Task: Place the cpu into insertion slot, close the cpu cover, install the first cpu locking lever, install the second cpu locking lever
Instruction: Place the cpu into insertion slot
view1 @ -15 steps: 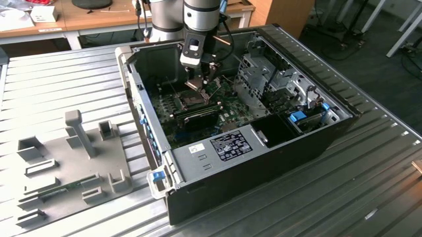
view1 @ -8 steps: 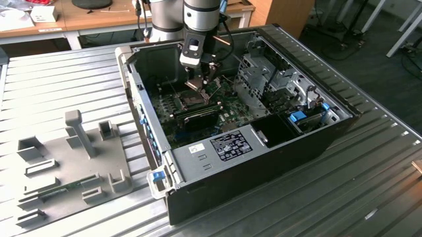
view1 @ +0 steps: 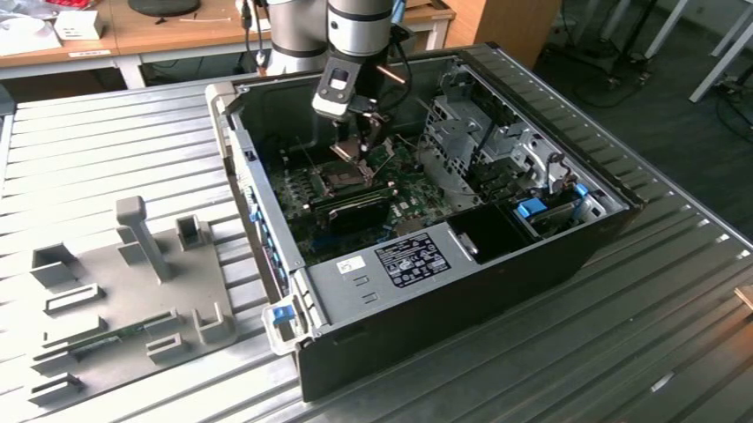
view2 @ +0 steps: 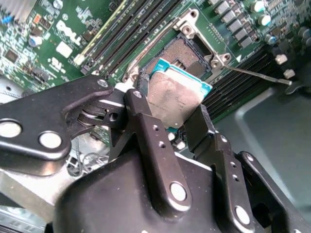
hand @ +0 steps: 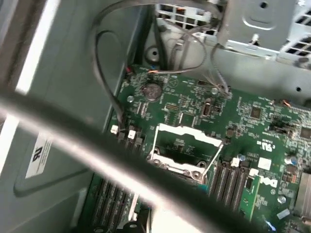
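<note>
Four steps make up this job, and we judge none of them finished yet. The black two-fingered gripper (view2: 170,116) has its fingers (view2: 146,131) clamped on opposite edges of the small flat square cpu with a silvery-tan metal top (view2: 177,97). The cpu hangs tilted close over the square dark-centred insertion slot with a metal rim (view2: 187,56), not seated; we cannot tell whether a corner touches. In the exterior view the gripper sits at about one o'clock from the slot, inside the open black computer case (view1: 471,291). The thin silvery square cpu cover frame (hand: 187,131) stands raised off the green circuit board (hand: 184,97), so closing remains. One thin metal locking lever (view2: 252,74) juts out unlatched, and we take both levers as not yet latched.
</note>
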Motion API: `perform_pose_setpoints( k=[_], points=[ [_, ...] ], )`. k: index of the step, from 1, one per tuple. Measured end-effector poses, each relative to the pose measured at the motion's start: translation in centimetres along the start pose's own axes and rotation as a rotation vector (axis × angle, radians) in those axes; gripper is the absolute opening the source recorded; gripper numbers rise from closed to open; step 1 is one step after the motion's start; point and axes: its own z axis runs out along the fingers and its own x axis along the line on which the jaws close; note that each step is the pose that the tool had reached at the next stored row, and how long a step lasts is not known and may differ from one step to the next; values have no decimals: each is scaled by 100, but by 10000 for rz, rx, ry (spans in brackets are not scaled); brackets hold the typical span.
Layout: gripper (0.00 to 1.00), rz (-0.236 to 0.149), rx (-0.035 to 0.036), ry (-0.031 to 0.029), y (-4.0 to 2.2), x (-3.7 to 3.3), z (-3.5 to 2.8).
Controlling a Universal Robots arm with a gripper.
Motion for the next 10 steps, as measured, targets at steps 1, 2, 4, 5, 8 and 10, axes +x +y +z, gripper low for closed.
perform_pose_setpoints(
  k=[1,2,4,5,8,10],
  points=[
    [54,155,-2,-9,0,0,1],
    [54,292,-3,-16,0,0,1],
    [54,495,-6,-26,-1,0,1],
    [54,543,-7,-29,-1,0,2],
    [54,561,-6,-31,-1,0,1],
    [54,707,-9,-39,-1,1,3]
  ],
)
